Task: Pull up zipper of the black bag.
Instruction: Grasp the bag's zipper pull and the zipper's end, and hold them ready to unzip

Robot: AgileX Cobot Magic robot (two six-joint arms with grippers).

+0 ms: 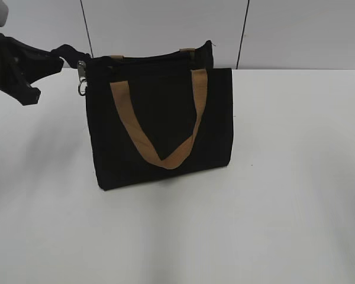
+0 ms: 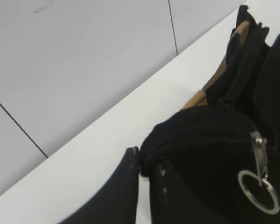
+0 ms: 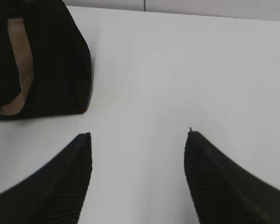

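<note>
The black bag (image 1: pixel 160 127) stands upright on the white table with its tan strap handles (image 1: pixel 160 157) hanging down the front. The zipper (image 1: pixel 148 58) runs along its top edge. Its silvery pull tab with a ring (image 1: pixel 81 78) hangs at the top left corner and also shows in the left wrist view (image 2: pixel 259 163). My left gripper (image 1: pixel 68 54) is shut on the bag's top left corner fabric (image 2: pixel 147 163), just beside the zip line's end (image 2: pixel 200 137). My right gripper (image 3: pixel 137 135) is open and empty over bare table, to the right of the bag (image 3: pixel 51 56).
A white panelled wall (image 1: pixel 165 23) stands right behind the bag. The white table (image 1: pixel 296 177) stretches to the right and in front of the bag.
</note>
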